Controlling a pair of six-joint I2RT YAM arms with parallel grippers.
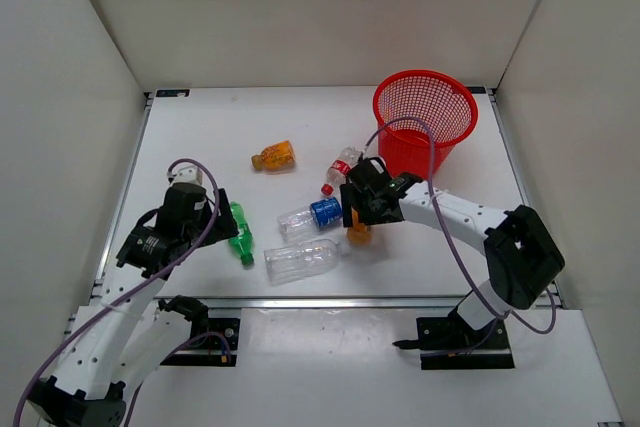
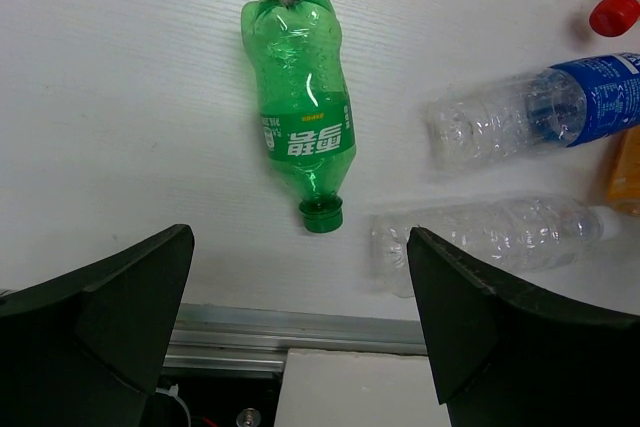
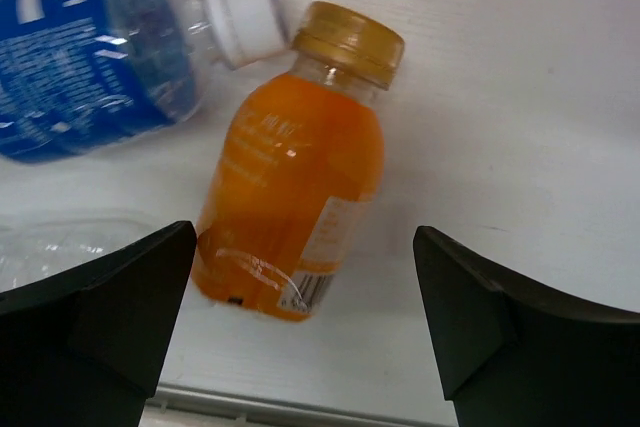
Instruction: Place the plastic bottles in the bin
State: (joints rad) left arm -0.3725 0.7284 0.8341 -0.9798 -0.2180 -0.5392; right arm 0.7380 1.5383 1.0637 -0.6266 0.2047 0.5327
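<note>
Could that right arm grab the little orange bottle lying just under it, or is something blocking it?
Probably yes. The right end effector hangs open over the orange bottle, fingers either side of its body. The blue-labelled bottle only crowds the cap end.

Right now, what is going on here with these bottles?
Loading of the round red mesh basket has not begun: it looks empty. The left gripper hangs open over the green plastic bottle, and the right gripper hangs open over the small orange bottle with a gold cap. Neither bottle is gripped.
</note>
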